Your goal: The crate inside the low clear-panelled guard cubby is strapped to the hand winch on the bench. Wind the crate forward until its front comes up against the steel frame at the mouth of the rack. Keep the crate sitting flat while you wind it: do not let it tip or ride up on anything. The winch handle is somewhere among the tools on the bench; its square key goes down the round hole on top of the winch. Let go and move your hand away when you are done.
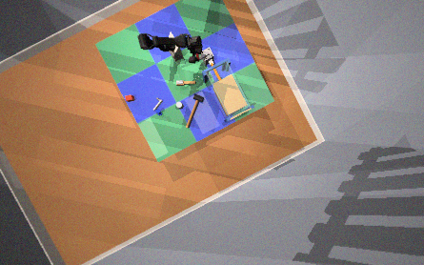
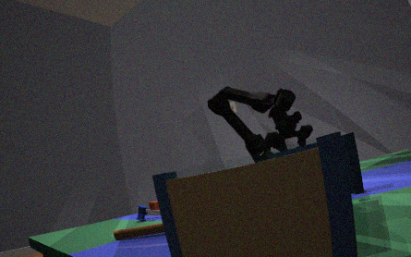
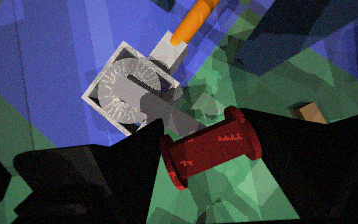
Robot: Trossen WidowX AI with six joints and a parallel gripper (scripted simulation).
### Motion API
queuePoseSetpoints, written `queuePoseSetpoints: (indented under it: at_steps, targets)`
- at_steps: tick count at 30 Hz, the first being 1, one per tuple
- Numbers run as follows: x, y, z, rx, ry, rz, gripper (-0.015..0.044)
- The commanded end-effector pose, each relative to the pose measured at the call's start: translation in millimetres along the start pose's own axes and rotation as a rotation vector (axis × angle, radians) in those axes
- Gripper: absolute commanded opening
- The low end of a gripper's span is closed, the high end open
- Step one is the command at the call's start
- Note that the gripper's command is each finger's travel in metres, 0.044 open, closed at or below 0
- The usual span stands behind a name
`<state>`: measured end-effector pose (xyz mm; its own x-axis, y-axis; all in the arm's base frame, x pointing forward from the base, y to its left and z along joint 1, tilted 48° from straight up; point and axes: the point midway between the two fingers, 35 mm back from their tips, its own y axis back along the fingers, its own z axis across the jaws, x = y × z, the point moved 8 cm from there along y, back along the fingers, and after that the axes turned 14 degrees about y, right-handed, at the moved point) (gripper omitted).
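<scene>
Two black fingers of the gripper close on the red grip of the winch handle, which looks seated in the grey hand winch on the checkered bench. Beyond it an orange strap runs toward the tan crate inside the clear-panelled cubby. Nearby lies a hammer.

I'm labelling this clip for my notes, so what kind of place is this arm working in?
Likely a workshop bench. A hammer and small tools lie on a blue-and-green checked mat, a winch with a red-gripped handle sits beside a clear-panelled cubby holding a crate, and a robot arm reaches over it.
</scene>
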<state>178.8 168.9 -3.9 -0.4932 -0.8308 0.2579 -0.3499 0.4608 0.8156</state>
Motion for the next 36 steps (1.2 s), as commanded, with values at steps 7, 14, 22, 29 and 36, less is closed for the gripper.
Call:
queuePoseSetpoints:
  at_steps: [7, 14, 22, 29, 36]
  targets:
    - [0.0, 0.3, -0.2, 0.003, 0.000, 0.001, 0.0183]
    - [0.0, 0.3, -0.2, 0.003, 0.000, 0.001, 0.0058]
    - [0.0, 0.3, -0.2, 0.003, 0.000, 0.001, 0.0000]
    - [0.0, 0.3, -0.2, 0.003, 0.000, 0.001, 0.0000]
    - [0.0, 0.3, -0.2, 0.003, 0.000, 0.001, 0.0000]
